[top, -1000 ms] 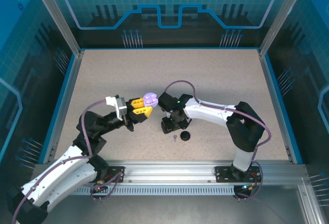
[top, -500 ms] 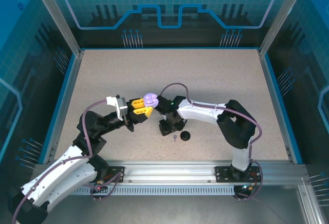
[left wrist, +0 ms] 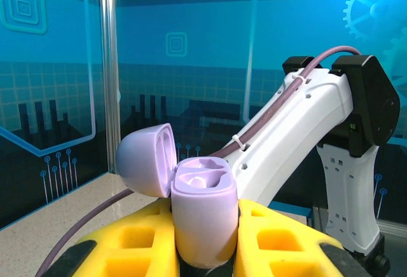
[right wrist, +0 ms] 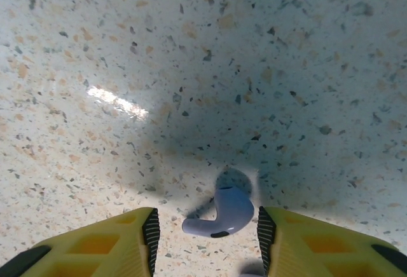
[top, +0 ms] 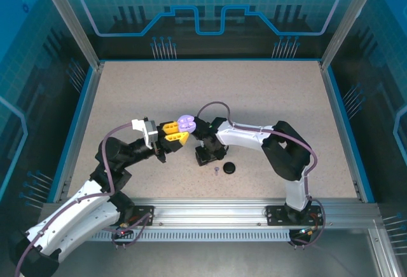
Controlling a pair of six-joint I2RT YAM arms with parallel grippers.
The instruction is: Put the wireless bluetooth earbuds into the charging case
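An open lilac charging case (left wrist: 203, 210) stands upright, my left gripper (left wrist: 205, 242) shut on it. Its lid (left wrist: 147, 159) is flipped to the left. From above, the case (top: 186, 122) hangs over the table's middle in my left gripper (top: 175, 133). My right gripper (top: 204, 157) points straight down just right of it. In the right wrist view a lilac earbud (right wrist: 226, 211) lies on the speckled table between the fingers of my open right gripper (right wrist: 205, 242), closest to the right pad (right wrist: 263, 229). A tiny lilac earbud (top: 217, 171) shows on the table from above.
A small black round object (top: 229, 168) lies on the table just right of the tiny earbud. The right arm's white link (left wrist: 299, 131) passes close behind the held case. Blue walls and metal posts ring the table (top: 254, 93).
My right gripper has shifted a little to the left, closer to the left gripper. The left gripper and the case have stayed put.
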